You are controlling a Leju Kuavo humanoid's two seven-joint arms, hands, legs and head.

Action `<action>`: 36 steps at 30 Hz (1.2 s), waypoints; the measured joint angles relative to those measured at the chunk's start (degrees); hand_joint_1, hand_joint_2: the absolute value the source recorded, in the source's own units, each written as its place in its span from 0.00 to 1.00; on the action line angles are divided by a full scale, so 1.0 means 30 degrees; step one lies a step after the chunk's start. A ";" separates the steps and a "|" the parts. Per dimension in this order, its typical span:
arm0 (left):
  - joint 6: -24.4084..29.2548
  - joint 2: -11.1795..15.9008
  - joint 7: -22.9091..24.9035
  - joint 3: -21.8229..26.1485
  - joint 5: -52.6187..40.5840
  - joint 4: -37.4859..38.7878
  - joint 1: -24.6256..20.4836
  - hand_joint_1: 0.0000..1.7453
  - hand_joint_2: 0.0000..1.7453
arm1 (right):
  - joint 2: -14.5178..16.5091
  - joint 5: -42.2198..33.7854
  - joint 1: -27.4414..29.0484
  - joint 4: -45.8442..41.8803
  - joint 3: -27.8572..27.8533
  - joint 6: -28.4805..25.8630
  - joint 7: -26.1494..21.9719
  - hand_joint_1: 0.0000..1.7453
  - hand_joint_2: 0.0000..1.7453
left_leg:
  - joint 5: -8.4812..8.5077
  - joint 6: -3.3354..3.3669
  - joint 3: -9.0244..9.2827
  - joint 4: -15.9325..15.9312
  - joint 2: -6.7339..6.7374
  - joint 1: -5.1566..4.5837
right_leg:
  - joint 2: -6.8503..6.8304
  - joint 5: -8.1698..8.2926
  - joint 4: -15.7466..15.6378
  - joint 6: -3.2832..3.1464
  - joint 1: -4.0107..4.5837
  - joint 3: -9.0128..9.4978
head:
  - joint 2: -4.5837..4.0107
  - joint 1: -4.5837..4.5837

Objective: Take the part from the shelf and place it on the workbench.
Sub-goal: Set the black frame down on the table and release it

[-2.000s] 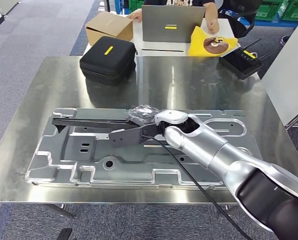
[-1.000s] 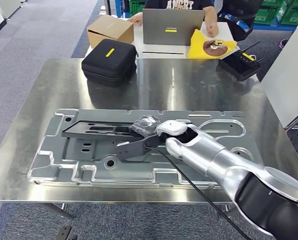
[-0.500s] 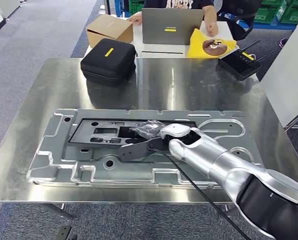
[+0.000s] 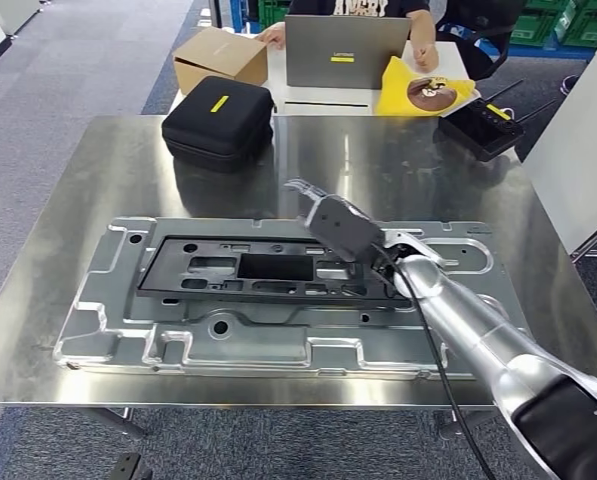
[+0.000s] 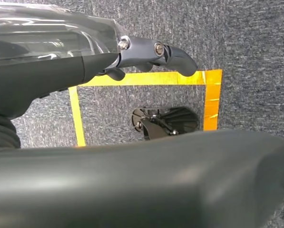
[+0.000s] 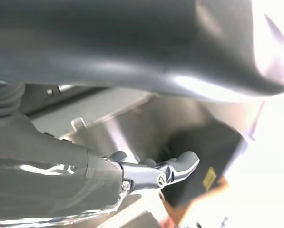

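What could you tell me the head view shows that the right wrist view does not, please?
Head view only: the whole black part lying flat on the stamped panel, the laptop, the cardboard box, and a person's hand. Right wrist view only: a close look at the right robot hand with fingers apart, holding nothing. Both share that robot hand, the metal surface, and the black case.

Even overhead light falls on the steel desk (image 4: 91,190), which shows soft streaky glare and dim reflections along its far half. The right wrist view is blown out white at one side and blurred close up; the left wrist view is dimmer, its near dark surfaces out of focus.
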 joint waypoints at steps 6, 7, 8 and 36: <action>0.0069 0.0000 -0.0204 0.0007 0.0191 0.0000 0.0211 0.00 0.00 | -0.1983 -0.2118 0.3268 -0.4887 -0.4583 -0.0141 -0.1362 0.00 0.00 | -0.0015 0.0020 -0.0013 0.0001 0.0000 -0.0005 | -0.0008 -0.0005 -0.0005 0.0007 -0.0003 -0.0020 | 0.0000 0.0000; 0.0071 0.0000 -0.0235 0.0007 0.0215 0.0000 0.0235 0.00 0.00 | -0.2280 -0.2319 0.3675 -0.5546 -0.5218 -0.0137 -0.1458 0.00 0.00 | -0.0016 0.0021 -0.0014 0.0000 0.0000 -0.0005 | -0.0006 -0.0005 -0.0005 0.0007 -0.0003 -0.0021 | 0.0000 0.0000; 0.0073 0.0002 -0.0281 0.0007 0.0242 0.0000 0.0252 0.00 0.00 | -0.2560 -0.2482 0.4055 -0.6155 -0.5807 -0.0132 -0.1547 0.00 0.00 | -0.0017 0.0021 -0.0014 0.0000 0.0000 -0.0004 | -0.0003 -0.0006 -0.0005 0.0007 -0.0003 -0.0022 | 0.0000 0.0000; 0.0129 0.0240 -0.1490 0.0053 0.0694 0.0000 0.0673 0.00 0.00 | -0.4184 -0.2840 1.3469 -1.6031 -1.4605 -0.1135 -0.4492 0.00 0.00 | 0.0335 0.0804 0.0001 -0.0384 0.0160 -0.0012 | 0.0012 -0.2335 0.3213 0.0549 -0.0282 -0.1158 | 0.0000 0.0011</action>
